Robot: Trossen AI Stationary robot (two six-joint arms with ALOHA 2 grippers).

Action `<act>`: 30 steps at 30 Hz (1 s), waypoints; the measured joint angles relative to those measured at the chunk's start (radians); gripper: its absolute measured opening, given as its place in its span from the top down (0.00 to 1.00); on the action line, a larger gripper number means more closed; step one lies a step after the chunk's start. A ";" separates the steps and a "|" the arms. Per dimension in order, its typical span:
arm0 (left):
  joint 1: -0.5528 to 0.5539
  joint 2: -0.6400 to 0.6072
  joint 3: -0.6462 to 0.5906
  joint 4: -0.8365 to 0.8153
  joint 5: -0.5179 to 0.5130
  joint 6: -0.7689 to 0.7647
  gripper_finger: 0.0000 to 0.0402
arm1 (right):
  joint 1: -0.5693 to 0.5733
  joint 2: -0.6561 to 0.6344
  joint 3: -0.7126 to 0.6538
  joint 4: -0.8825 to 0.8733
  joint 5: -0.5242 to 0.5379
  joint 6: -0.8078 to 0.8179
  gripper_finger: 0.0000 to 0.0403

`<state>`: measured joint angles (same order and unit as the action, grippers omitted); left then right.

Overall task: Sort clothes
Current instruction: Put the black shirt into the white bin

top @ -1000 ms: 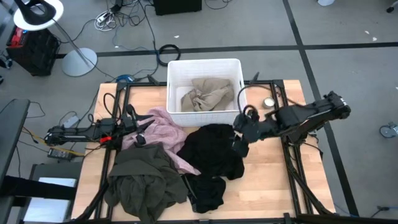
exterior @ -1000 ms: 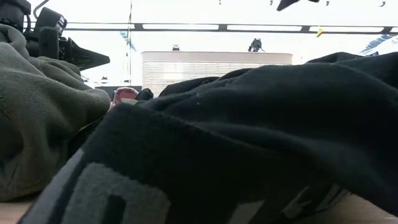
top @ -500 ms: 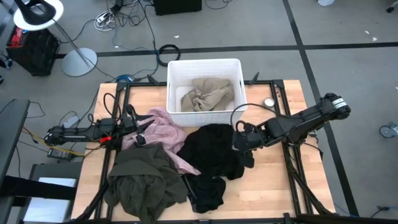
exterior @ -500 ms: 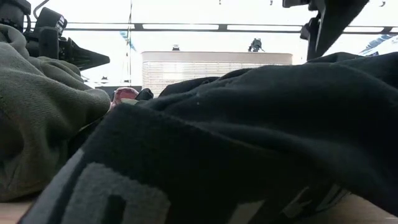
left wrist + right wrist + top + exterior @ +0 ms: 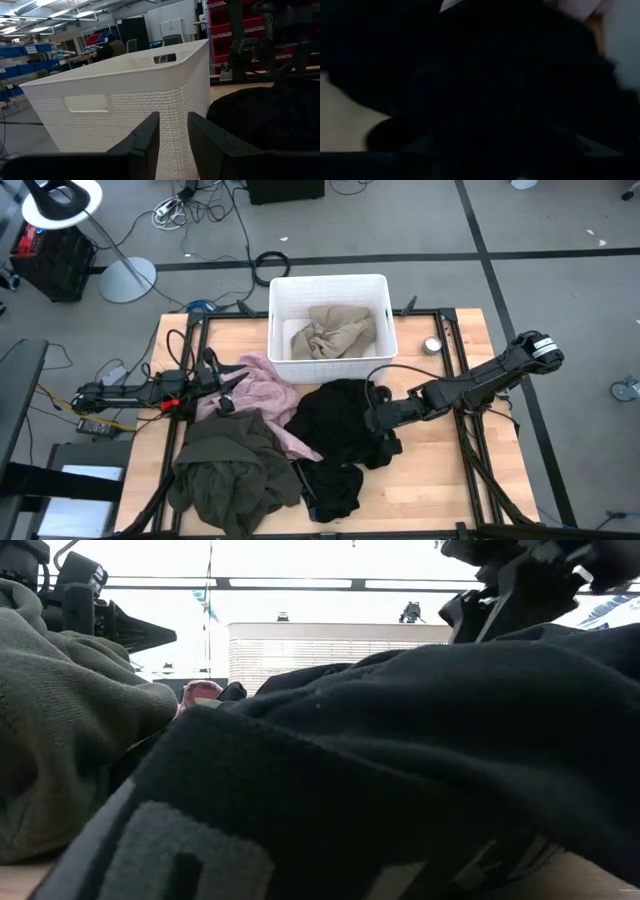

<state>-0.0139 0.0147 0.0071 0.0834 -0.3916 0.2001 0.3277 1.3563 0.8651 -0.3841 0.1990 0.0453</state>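
Two arms over table (image 5: 440, 470). Right gripper (image 5: 378, 418) moving down at right edge of large black garment (image 5: 340, 420) mid-table, still above fabric; finger state not readable, right wrist view filled by black cloth. Left gripper (image 5: 222, 383) raised at left, beside pink garment (image 5: 262, 392), fingers (image 5: 145, 137) slightly apart, nothing between them, pointing at white bin (image 5: 280, 305). Beige-tan garment (image 5: 335, 332) crumpled inside bin. Olive-green garment (image 5: 230, 465) heaped front left, touching pink. Second black garment (image 5: 335, 488) at front, just beside olive-green.
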 joint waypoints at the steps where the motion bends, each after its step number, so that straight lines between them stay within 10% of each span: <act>1: 0.000 0.000 0.000 0.000 0.000 0.000 0.74 | -0.004 0.000 -0.012 0.030 0.015 -0.035 0.47; 20: 0.000 0.000 0.000 0.001 0.000 0.000 0.74 | -0.108 0.342 -0.130 0.609 -0.073 -0.057 0.48; 30: 0.000 0.000 0.000 0.001 0.000 0.000 0.74 | -0.110 0.349 -0.130 0.675 -0.119 0.162 0.94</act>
<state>-0.0139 0.0143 0.0067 0.0841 -0.3920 0.1997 0.2181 1.7051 0.7353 0.2908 0.0800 0.2068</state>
